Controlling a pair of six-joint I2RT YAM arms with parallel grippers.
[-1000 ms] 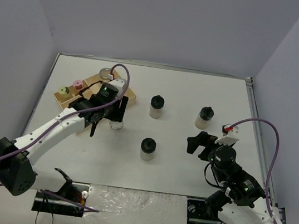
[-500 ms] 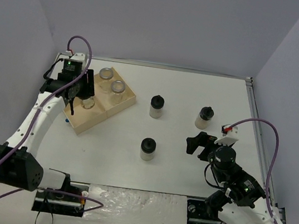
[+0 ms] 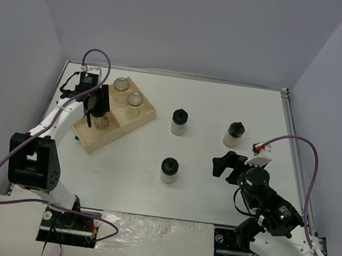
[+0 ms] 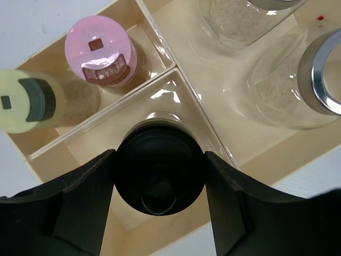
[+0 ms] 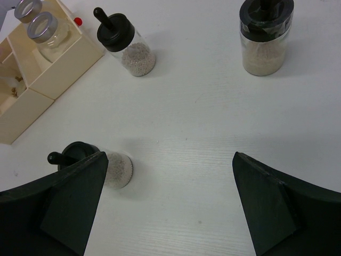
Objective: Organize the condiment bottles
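While the left gripper clamps the black-capped clear jar by its round lid, one dark finger pressed to each side, the jar sits within an open compartment of the pale wooden divided tray. This compartment is just beside the slot shared by a pink-capped clear jar and a yellow-green-capped clear jar. Whether the held jar's base touches the tray floor is hard to tell, since the cap hides it.

Across the divider, in the broader section, stand two wider silver-lidded clear jars, close together.

The right gripper hangs over the white table, its fingers spread as wide as they go and nothing between them. Three further jars of pale granules stand well apart on the table:
- The far-left black-capped jar is nearest the tray.
- The far-right black-capped jar stands across from it.
- The near black-capped jar is below and well beyond the right gripper's left finger.
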